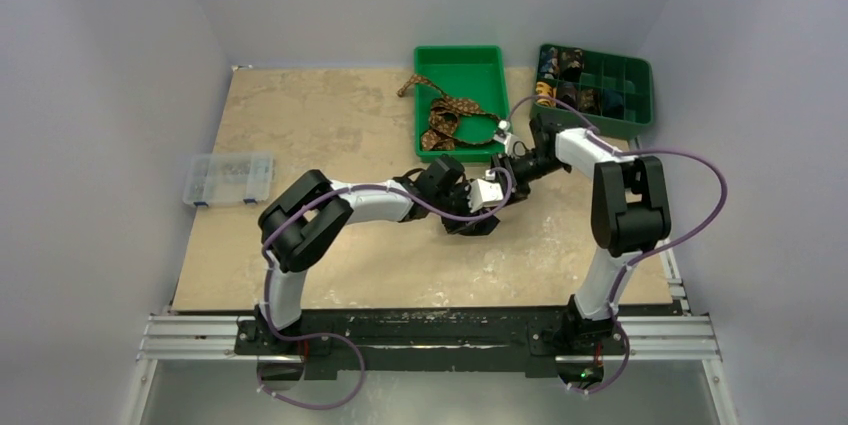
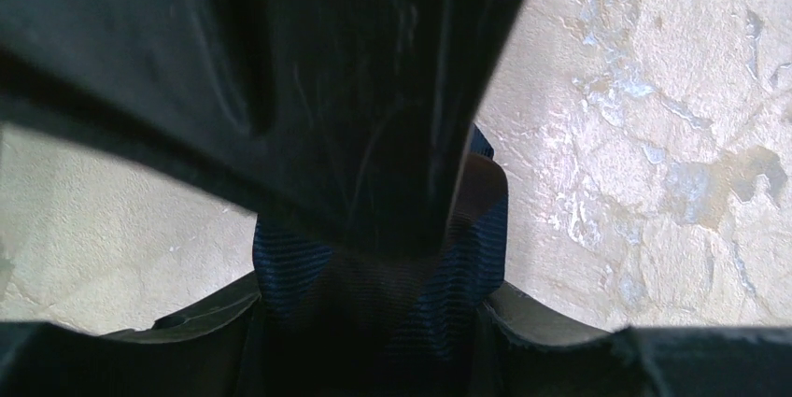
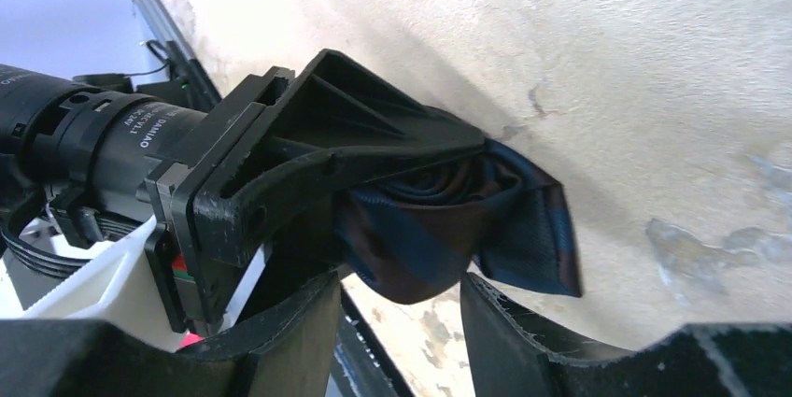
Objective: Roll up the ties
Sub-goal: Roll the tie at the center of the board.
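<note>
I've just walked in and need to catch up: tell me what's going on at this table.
Two robot arms meet over the beige tabletop around a rolled navy fabric necktie with brown stripes. The left gripper is clamped on the coil, while the right gripper has its jaws open on either side of it. A brown patterned necktie lies unrolled in the plain green plastic bin, one end over its rim, and the green compartment tray already holds rolled ties.
</note>
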